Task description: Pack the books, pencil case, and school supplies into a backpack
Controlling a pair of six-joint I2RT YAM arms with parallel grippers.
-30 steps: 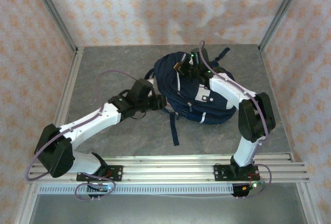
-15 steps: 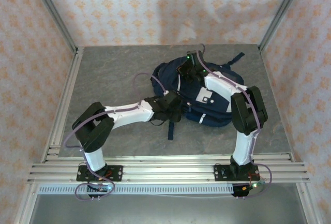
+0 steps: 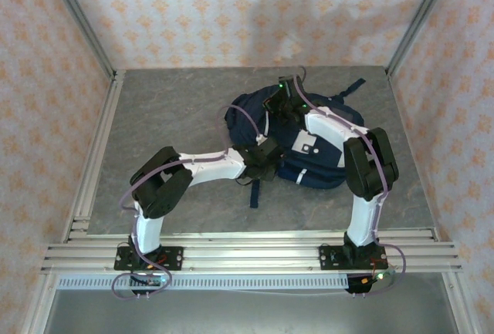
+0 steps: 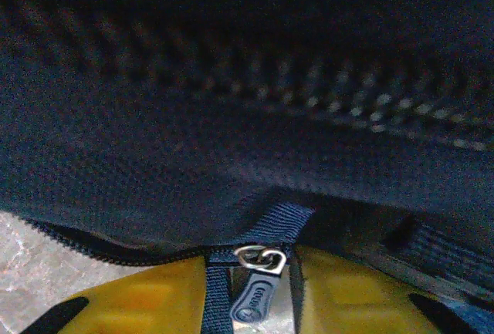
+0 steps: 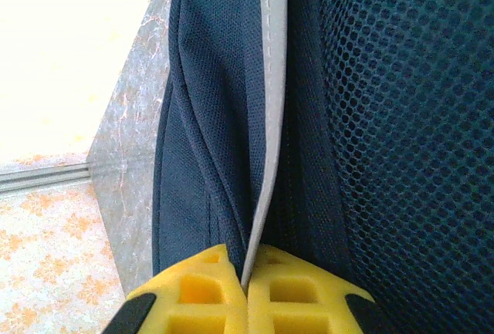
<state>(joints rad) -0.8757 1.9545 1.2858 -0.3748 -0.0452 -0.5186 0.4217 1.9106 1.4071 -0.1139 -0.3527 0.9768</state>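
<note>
The big navy-blue cloth backpack point(image 3: 309, 145) lies flat in the middle of the grey speckled table point(image 3: 170, 110). My left gripper point(image 3: 262, 156) has just swung in from the left to the bag's near edge. Now the small blue zipper pull point(image 4: 258, 295) sits right between my yellow fingers point(image 4: 139, 303). They have come closer together, but I cannot tell if they pinch it yet. My right gripper point(image 5: 247, 268) is clamped tight on the bag's pale grey stripe point(image 5: 272, 79), holding it steady. I think zipping comes next.

Lettering on the backpack point(image 4: 231, 118) zipper pull point(image 4: 251, 303) is unreadably blurred
</note>
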